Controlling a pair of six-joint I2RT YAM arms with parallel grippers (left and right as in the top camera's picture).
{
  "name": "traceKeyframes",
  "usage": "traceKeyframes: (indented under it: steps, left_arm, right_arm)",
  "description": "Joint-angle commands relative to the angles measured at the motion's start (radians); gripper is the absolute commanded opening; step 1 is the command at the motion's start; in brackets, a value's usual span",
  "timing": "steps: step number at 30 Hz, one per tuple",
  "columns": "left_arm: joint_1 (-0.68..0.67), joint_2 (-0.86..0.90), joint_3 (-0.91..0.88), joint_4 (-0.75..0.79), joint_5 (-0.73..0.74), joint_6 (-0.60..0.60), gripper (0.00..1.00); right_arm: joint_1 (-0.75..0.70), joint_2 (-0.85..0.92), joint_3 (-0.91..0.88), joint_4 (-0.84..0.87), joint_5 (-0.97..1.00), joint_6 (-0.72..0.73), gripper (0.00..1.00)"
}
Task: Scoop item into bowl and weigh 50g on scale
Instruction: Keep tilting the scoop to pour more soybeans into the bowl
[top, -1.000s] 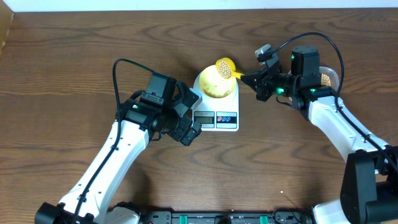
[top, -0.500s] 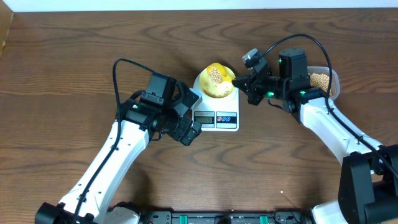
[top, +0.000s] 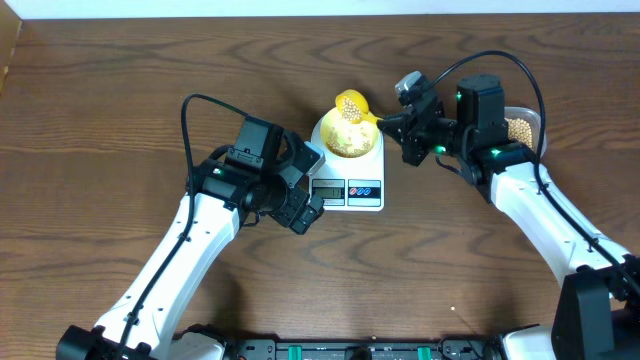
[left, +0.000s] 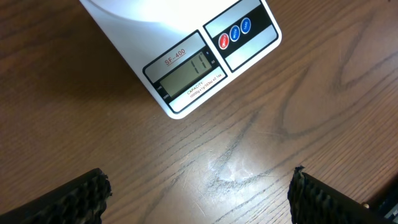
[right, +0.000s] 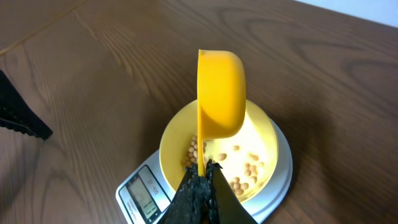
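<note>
Overhead view: right pincer (top: 390, 122) pinches the yellow scoop (top: 351, 104), tipped at the bowl's (top: 345, 143) 12 o'clock rim; hasty tipping could spill soybeans (right: 239, 182) outside. Left pincer (left: 199, 196) spread, empty.

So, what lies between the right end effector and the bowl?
The yellow scoop: the right end effector pinches its handle, and its cup hangs tipped over the bowl. The right wrist view shows it.
</note>
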Motion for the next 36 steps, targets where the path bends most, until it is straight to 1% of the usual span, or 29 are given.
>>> traceKeyframes:
  steps: [1, 2, 6, 21, 24, 33, 36]
  left_arm:
    - [-0.002, -0.003, -0.002, -0.004, -0.01, 0.017, 0.94]
    - [-0.002, -0.003, -0.002, -0.004, -0.01, 0.017, 0.94]
    - [-0.002, -0.003, -0.002, -0.004, -0.01, 0.017, 0.94]
    - [-0.002, -0.003, -0.002, -0.004, -0.01, 0.017, 0.94]
    - [-0.002, -0.003, -0.002, -0.004, -0.01, 0.017, 0.94]
    - [-0.002, -0.002, -0.002, -0.004, -0.01, 0.017, 0.94]
    - [-0.002, -0.003, -0.002, -0.004, -0.01, 0.017, 0.94]
  right_arm:
    - [0.001, -0.024, 0.002, -0.003, -0.002, -0.018, 0.01]
    - [0.001, -0.024, 0.002, -0.009, 0.007, -0.019, 0.01]
    - [0.002, -0.024, 0.002, -0.092, 0.093, -0.101, 0.01]
    - [0.002, -0.048, 0.002, -0.081, 0.101, -0.103, 0.01]
    - [0.002, -0.048, 0.002, -0.088, 0.11, -0.151, 0.01]
    - [0.002, -0.048, 0.002, -0.08, 0.113, -0.153, 0.01]
    - [0.002, -0.048, 0.002, -0.08, 0.113, -0.183, 0.01]
